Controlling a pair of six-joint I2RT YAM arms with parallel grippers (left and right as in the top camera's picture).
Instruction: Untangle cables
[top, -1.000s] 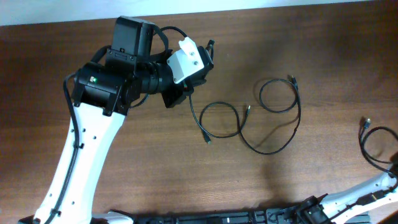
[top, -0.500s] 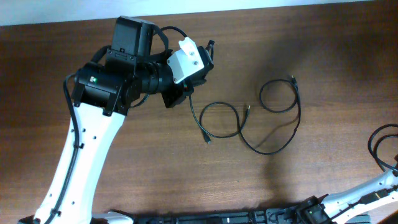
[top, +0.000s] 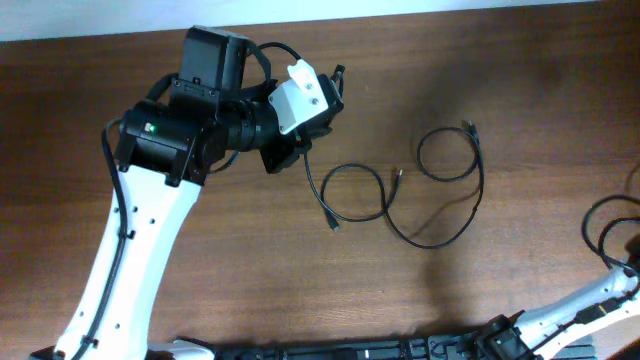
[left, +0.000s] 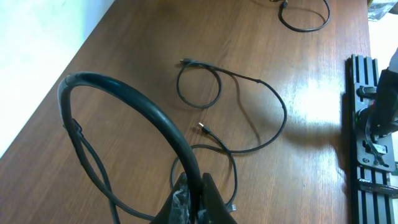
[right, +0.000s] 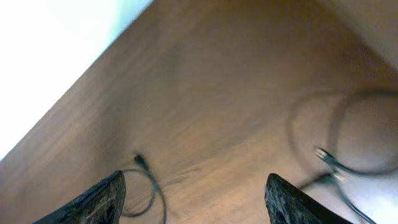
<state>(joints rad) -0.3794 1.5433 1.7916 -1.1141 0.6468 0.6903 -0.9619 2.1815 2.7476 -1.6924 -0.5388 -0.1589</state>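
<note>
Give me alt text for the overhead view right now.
Thin black cables lie in loose loops in the middle of the wooden table, with one strand running up to the left gripper at upper left. Another cable loop lies at the right edge, just above the right arm.

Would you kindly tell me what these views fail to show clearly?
- Overhead: the right cable is cut off by the frame's right edge.
- Right wrist: motion blur smears the cable plug beyond the open right gripper.
- Overhead: the left gripper covers the part of the middle cable that it pinches.
</note>
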